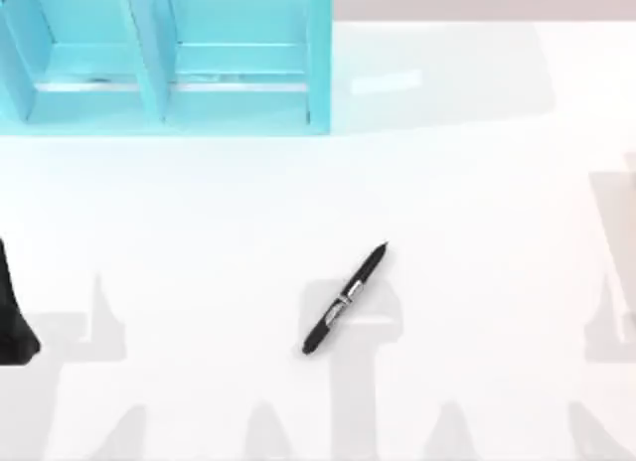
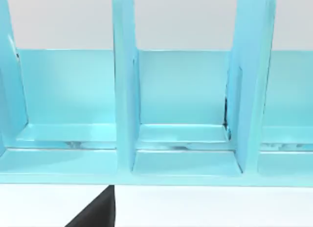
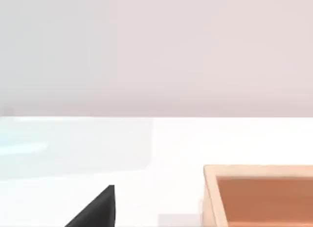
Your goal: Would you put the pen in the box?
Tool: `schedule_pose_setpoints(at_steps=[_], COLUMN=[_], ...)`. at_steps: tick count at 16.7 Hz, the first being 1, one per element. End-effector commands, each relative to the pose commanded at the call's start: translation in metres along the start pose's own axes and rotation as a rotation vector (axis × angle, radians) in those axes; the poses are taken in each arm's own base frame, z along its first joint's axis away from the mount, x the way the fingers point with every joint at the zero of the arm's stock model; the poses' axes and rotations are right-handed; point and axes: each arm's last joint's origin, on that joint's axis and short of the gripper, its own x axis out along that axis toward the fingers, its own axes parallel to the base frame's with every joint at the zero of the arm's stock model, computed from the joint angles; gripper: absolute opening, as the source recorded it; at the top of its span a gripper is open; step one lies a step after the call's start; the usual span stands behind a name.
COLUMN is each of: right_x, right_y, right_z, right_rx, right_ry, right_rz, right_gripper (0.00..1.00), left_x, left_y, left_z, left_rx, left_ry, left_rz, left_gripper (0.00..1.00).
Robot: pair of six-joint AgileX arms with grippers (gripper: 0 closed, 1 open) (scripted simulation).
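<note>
One white tabletop (image 1: 477,183). Blue divided rack (image 1: 169,64) at its far left, straight ahead of the left claw (image 2: 95,212). Wooden box (image 3: 259,192) close ahead of the right claw (image 3: 95,212) (cannot tell either claw's opening). Pen (image 1: 345,299) lies flat mid-tabletop, diagonal, well apart from both claws.

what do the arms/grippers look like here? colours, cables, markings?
Little is in frame. The top view has a plain black piece of the left arm at the table's left edge, with no cables or markings to see. Each wrist view shows a flat black wedge tapering to a point, the left gripper and the right gripper. Grey arm shadows lie across the white table.
</note>
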Motion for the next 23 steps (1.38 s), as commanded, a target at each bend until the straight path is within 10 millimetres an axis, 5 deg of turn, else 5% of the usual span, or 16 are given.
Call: schedule_pose_setpoints(at_steps=[6,12,19,23], right_x=[0.002,0.029,0.118,0.179], right_y=[0.003,0.016,0.066,0.128], right_z=[0.01,0.066,0.15,0.159], right_rx=[0.042,0.246,0.586,0.714], right_ry=[0.091,0.378,0.73,0.967], right_rz=[0.034,0.088,0.083,0.024], right_gripper=[1.0,1.0,1.0,1.0], left_x=[0.0,0.0,0.0,0.0], left_y=[0.0,0.0,0.0,0.0], left_z=[0.0,0.0,0.0,0.0], left_rx=[0.0,0.0,0.0,0.0], left_ry=[0.0,0.0,0.0,0.0], left_rz=[0.0,0.0,0.0,0.0], left_gripper=[1.0,1.0,1.0,1.0])
